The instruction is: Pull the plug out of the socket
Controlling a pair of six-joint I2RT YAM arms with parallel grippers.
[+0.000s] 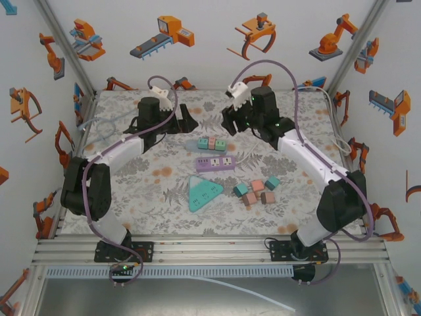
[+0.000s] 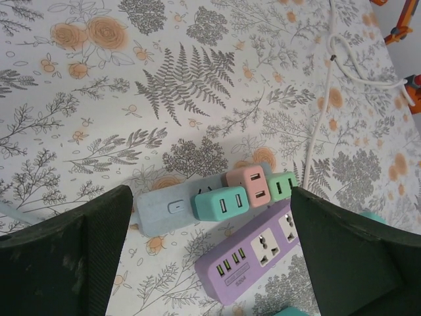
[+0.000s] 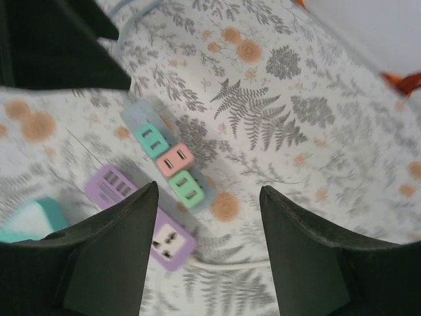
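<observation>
A grey-blue socket strip [image 1: 195, 143] lies at the table's middle with three plugs in a row on it: teal [image 1: 203, 143], pink [image 1: 212, 141] and green [image 1: 221, 144]. My left gripper [image 1: 186, 118] hovers just behind the strip's left end, open and empty. In the left wrist view the gripper [image 2: 210, 191] frames the socket strip [image 2: 158, 210], teal plug [image 2: 222, 203], pink plug [image 2: 248, 185] and green plug [image 2: 283, 185]. My right gripper [image 1: 229, 122] hangs behind the strip's right end, open, holding nothing. Below the gripper [image 3: 209, 191] sit the teal [image 3: 152, 139], pink [image 3: 175, 158] and green [image 3: 187, 187] plugs.
A purple power strip [image 1: 215, 162] lies just in front of the grey-blue one, its white cable [image 2: 316, 131] running off toward the back right. Nearer the front are a teal triangular block [image 1: 202, 193] and several loose teal and pink plugs [image 1: 256, 191].
</observation>
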